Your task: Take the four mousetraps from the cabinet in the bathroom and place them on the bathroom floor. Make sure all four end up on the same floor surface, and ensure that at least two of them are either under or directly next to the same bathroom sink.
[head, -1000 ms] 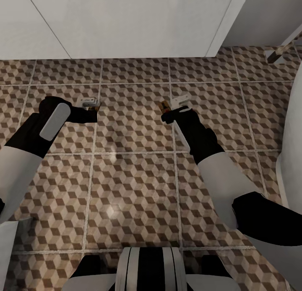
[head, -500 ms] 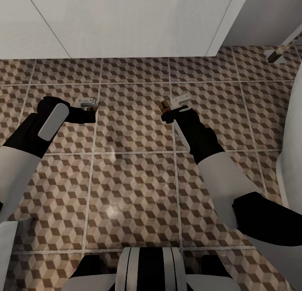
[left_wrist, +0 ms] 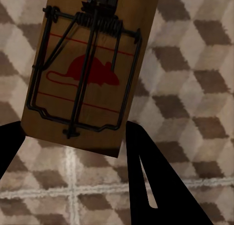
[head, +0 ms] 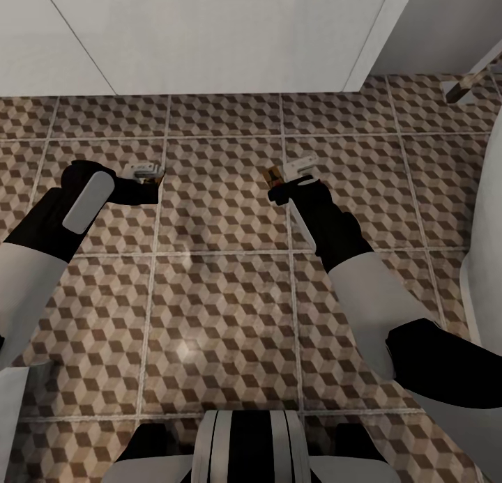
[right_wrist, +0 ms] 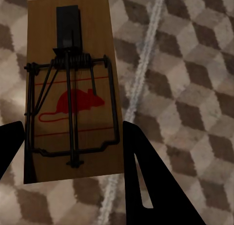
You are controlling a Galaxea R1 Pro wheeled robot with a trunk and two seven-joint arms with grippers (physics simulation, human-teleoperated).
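Over the cube-tiled floor (head: 223, 295), before the white vanity (head: 209, 37), hovering low with both arms. Left end effector (head: 148, 178) clamping one mousetrap (left_wrist: 87, 74) by its end, red mouse print up. Right end effector (head: 279, 180) pinching the other trap (right_wrist: 73, 88), above a grout line.

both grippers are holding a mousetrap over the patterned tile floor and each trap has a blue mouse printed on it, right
Not quite: the printed mouse is red, not blue. The left wrist view shows it on the left mousetrap, and the right wrist view shows it on the right mousetrap. The rest holds: the left gripper and right gripper each hold a trap over the patterned tile floor.
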